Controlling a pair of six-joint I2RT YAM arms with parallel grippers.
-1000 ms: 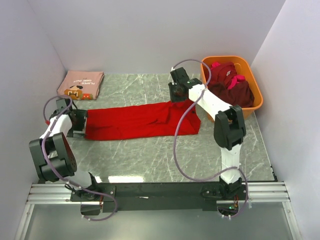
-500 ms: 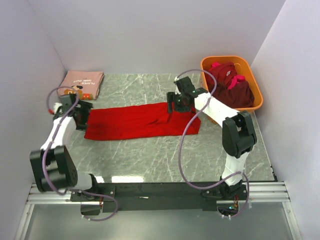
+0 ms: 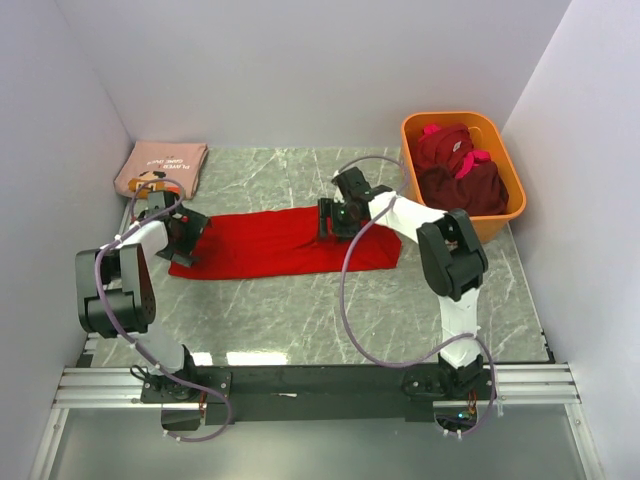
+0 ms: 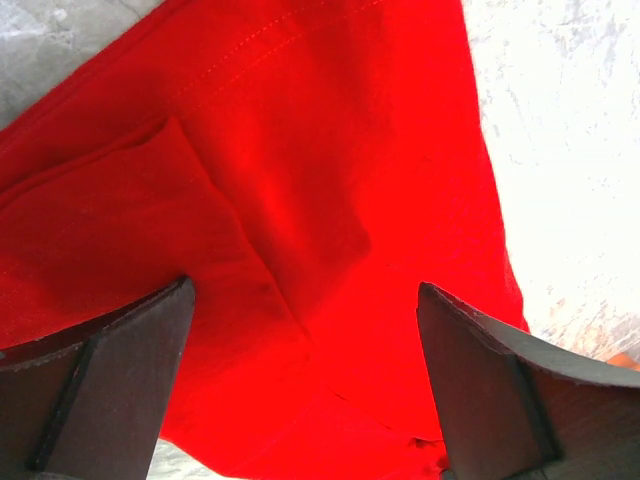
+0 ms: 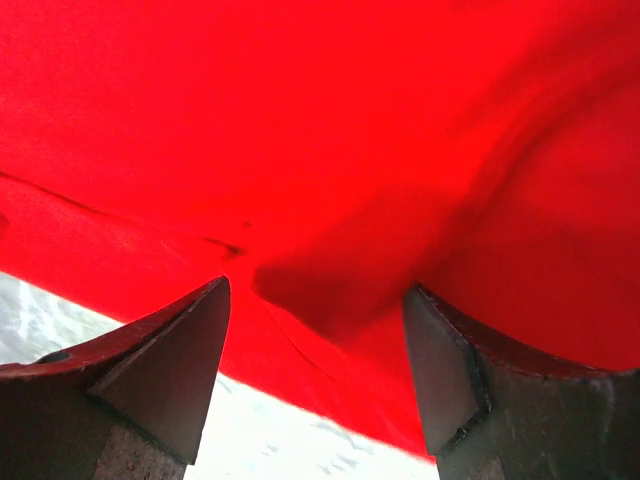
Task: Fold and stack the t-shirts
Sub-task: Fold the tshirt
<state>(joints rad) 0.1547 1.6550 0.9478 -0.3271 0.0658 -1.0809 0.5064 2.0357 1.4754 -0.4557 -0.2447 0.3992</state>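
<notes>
Marble desk point(image 3: 300, 310) carries the red t-shirt point(image 3: 280, 245), a long folded strip across the frame's centre. Now the left gripper point(image 3: 186, 234) and the right gripper point(image 3: 330, 220) have moved inward over its ends and stand wide, holding nothing; probably the next fold begins.

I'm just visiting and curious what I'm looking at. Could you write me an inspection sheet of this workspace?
Surface: grey marbled table.
Job's things: red tee spread in a long strip mid-table; pink tee folded at the far left corner; maroon tees heaped in the orange tub, far right.
Clutter: nothing seen.
Grippers: left tool open over the red tee's left end; right tool open over its right part.
Cables: purple cables loop along both arms.
Surroundings: plain white walls on three sides.
</notes>
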